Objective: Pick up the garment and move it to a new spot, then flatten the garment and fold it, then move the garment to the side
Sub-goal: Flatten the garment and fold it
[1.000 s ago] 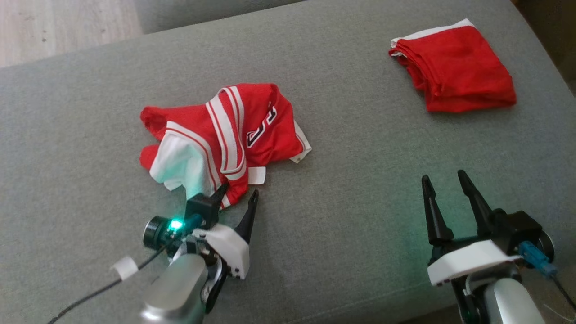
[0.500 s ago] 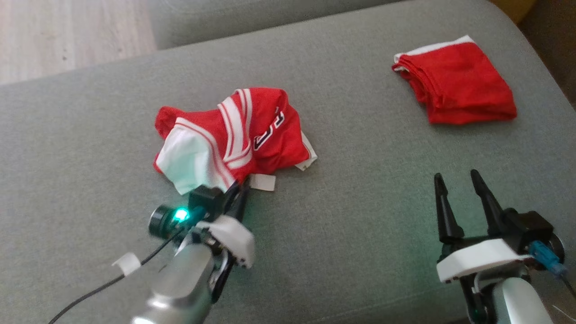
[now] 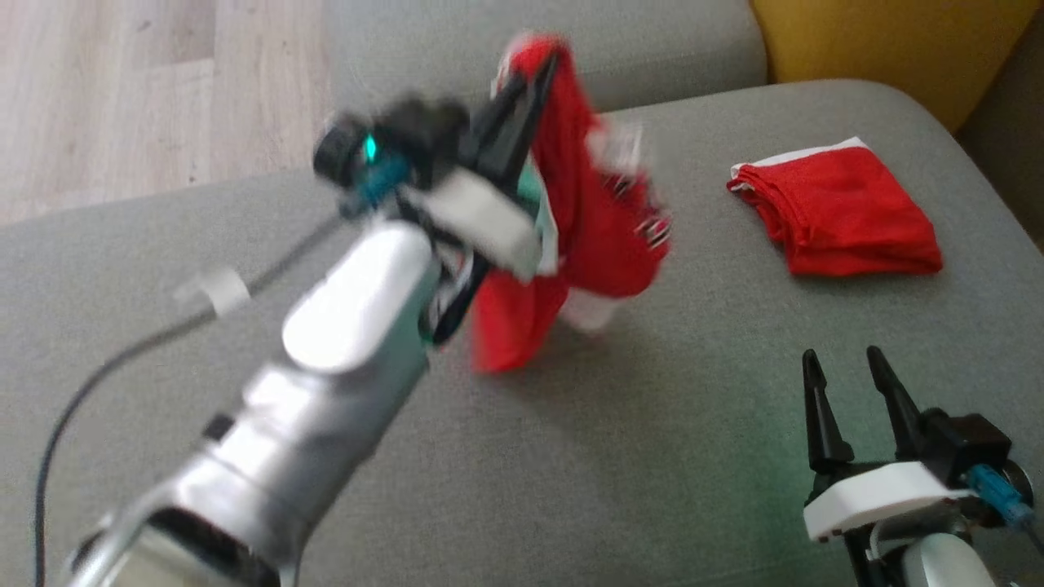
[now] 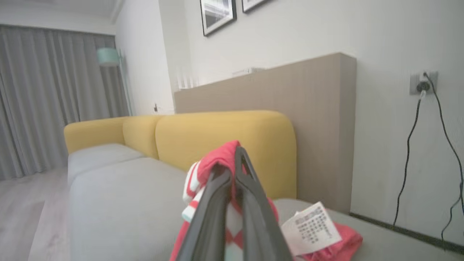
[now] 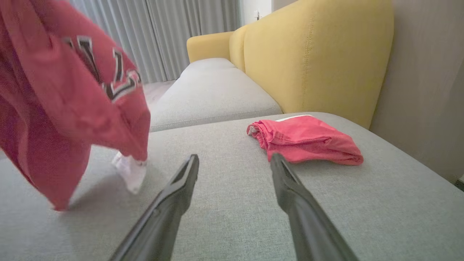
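Head view, itemised.

1. Left gripper point(image 3: 532, 72): held high over the far part of the grey seat cushion point(image 3: 571, 456), with the arm blurred. Its fingers are pressed together, pinching a fold of the garment point(image 3: 603, 236). The left wrist view agrees: at the left gripper point(image 4: 230, 161) the two dark fingers meet, with red cloth point(image 4: 214, 157) bunched over their tips.

2. Garment: a red jersey with white stripes and dark lettering. It hangs in a loose bunch from the left gripper, above the middle of the cushion. Its lowest corner possibly brushes the cushion, but blur leaves this uncertain. A white label point(image 4: 311, 228) dangles just beside the fingers. In the right wrist view the garment point(image 5: 54, 108) hangs at the upper left, lettering outward.

3. Right gripper point(image 3: 842, 359): low at the near right of the cushion, fingers spread with nothing between them. In its own view the right gripper point(image 5: 235, 157) sits just above the grey fabric.

4. Folded red cloth point(image 3: 840, 212): lies flat on the far right of the cushion, a white edge showing, well apart from the garment. In the right wrist view it point(image 5: 304, 141) lies near the yellow backrest point(image 5: 311, 54).

5. Wooden floor point(image 3: 106, 98): beyond the cushion, upper left.
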{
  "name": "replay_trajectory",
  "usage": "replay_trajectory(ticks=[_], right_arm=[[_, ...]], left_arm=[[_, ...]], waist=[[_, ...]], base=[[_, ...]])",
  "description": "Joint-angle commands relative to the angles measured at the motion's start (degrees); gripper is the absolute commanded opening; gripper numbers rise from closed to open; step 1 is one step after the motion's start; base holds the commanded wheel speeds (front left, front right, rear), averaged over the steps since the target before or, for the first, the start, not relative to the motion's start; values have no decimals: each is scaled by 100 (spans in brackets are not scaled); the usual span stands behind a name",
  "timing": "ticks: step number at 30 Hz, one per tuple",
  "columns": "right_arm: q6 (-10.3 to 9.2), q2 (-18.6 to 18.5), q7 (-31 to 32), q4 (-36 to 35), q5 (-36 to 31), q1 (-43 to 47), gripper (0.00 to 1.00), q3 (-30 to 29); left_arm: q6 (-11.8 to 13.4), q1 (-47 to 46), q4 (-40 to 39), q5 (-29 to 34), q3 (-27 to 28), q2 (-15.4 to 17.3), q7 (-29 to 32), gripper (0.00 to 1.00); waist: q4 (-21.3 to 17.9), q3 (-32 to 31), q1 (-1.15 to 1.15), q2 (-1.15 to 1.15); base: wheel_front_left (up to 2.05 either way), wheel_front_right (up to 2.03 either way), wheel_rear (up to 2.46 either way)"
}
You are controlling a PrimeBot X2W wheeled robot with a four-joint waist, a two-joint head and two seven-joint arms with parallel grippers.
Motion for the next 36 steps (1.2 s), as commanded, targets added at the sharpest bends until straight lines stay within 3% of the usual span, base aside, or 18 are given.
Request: replay_trajectory(ticks=[1,4,9,16,22,26,27,29,30,36], right_arm=[[37,-38,-78,-163,51,-131,100,157],[37,-38,-100,-158,90,-123,100,170],[37,-38,-167,-122,151,-111,100,159],[37,-38,-211,-26,162,-101,100,157],[37,-38,-220,-17,140,-245,100,206],[37,-38,-207,-22,92,-316,100,210],[37,-38,-201,-21,78,-317,100,206],[37,-38,-192,-26,65,-310,100,202],[37,-38,-186,-28,61,-305,100,203],[37,-38,-139,-43,25,-244,100,167]], left_arm=[[-4,-561,-277,-112,318,51,71,0],[14,-913,-448,-348,586,105,293,0],[175,-953,-447,-607,1059,664,528,0],[392,214,210,-1072,1496,1420,771,0],[591,1120,1123,-1333,1762,1741,610,0],[574,1324,1558,-1432,1880,1855,440,0],[546,1344,1643,-1450,1891,1868,423,4],[475,1355,1783,-1476,1902,1899,394,64],[436,1344,1838,-1478,1903,1920,366,100],[213,1182,1941,-1446,1873,1957,129,100]], waist=[[30,-64,1,0],[63,-96,1,0],[125,-71,1,0],[222,93,1,0],[222,314,1,0],[212,404,1,0],[215,413,1,0],[226,420,1,0],[235,417,1,0],[387,260,1,0]], base=[[0,0,0],[0,0,0],[0,0,0],[0,0,0],[0,0,0],[0,0,0],[0,0,0],[0,0,0],[0,0,0],[0,0,0]])
